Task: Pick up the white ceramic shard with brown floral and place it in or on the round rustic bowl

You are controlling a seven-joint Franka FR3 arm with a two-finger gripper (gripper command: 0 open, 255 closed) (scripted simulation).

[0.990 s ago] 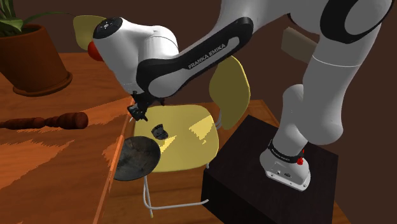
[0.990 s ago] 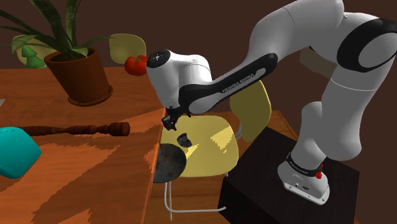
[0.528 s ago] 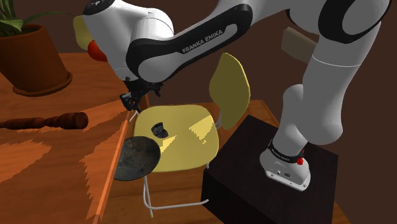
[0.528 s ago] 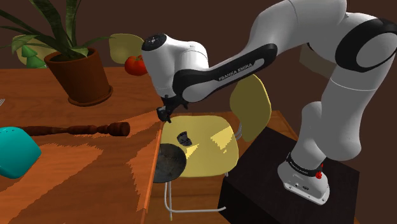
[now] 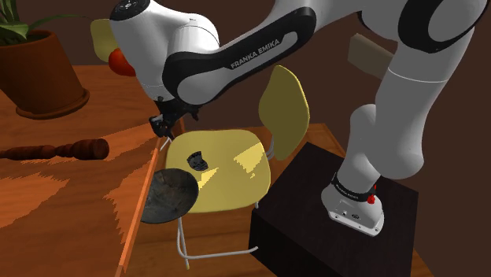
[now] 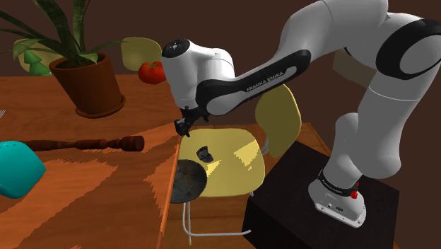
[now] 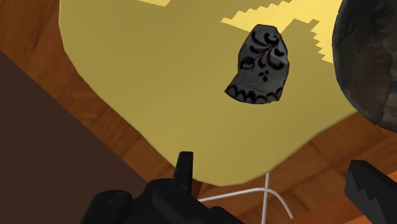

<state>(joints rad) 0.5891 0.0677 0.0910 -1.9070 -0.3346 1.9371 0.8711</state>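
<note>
A: Item one, the shard [image 7: 261, 65]?
B: It lies on the yellow chair [image 5: 236, 177] seat, centre-left of the shoulder view, apart from the claw [image 5: 161, 126]. The wrist view gives its pattern: pale ground, dark floral scrolls. Long axis runs away from the claw, narrow end farthest, broad end nearest.
A: Item two, the round bowl [image 5: 169, 195]?
B: Dark, at the seat's front corner, beside the bench [image 5: 71, 197] edge. The second exterior view adds a teal bowl [image 6: 14, 168] at its left edge.
A: Claw?
B: Fingers apart, empty. A second ago it hung lower, nearer the shard. Shard and round bowl unmoved.
</note>
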